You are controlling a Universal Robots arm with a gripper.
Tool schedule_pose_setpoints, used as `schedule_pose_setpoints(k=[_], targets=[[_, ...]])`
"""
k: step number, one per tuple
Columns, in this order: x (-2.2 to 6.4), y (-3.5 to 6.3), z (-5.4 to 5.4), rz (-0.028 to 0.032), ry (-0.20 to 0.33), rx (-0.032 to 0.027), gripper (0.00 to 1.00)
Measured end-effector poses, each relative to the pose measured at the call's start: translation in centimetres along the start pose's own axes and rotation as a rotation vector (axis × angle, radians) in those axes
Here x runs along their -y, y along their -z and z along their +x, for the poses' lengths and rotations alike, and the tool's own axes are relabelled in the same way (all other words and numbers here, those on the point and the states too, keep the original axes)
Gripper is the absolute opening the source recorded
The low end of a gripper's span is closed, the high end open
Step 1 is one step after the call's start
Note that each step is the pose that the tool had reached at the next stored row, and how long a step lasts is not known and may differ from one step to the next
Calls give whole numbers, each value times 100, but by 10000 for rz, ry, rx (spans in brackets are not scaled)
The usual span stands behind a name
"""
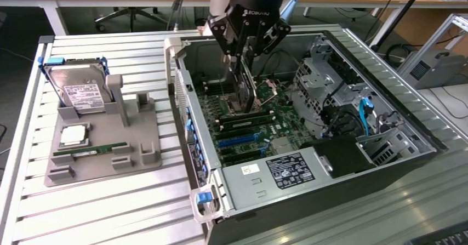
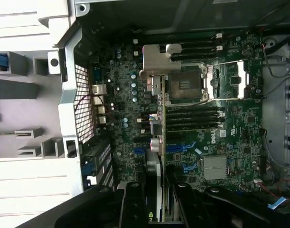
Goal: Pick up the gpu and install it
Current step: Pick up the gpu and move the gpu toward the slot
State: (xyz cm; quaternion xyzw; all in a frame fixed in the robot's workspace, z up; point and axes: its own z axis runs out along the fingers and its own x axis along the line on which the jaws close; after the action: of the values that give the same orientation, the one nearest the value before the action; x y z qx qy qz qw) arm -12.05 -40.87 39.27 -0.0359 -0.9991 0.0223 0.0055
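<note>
- The tool has its jaws partly closed, clamped on the two flat faces of the gpu, at the end away from its silver bracket.
- The card looks light, thin and stiff, but fragile. A firm pinch on the flat faces seems right, clear of the edge contacts, and a slack hold would likely let it swing.
- Its long axis runs roughly level, with the bracket end pointing sideways, away from the tool.
- It hangs on edge inside the open computer case, over the motherboard beside the CPU socket. I cannot tell whether it touches the board.
</note>
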Motion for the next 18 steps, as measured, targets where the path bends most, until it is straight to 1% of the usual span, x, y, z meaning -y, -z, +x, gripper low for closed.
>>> schedule_pose_setpoints(k=[18], targets=[[-9,-35,-137,16,0,1,27]])
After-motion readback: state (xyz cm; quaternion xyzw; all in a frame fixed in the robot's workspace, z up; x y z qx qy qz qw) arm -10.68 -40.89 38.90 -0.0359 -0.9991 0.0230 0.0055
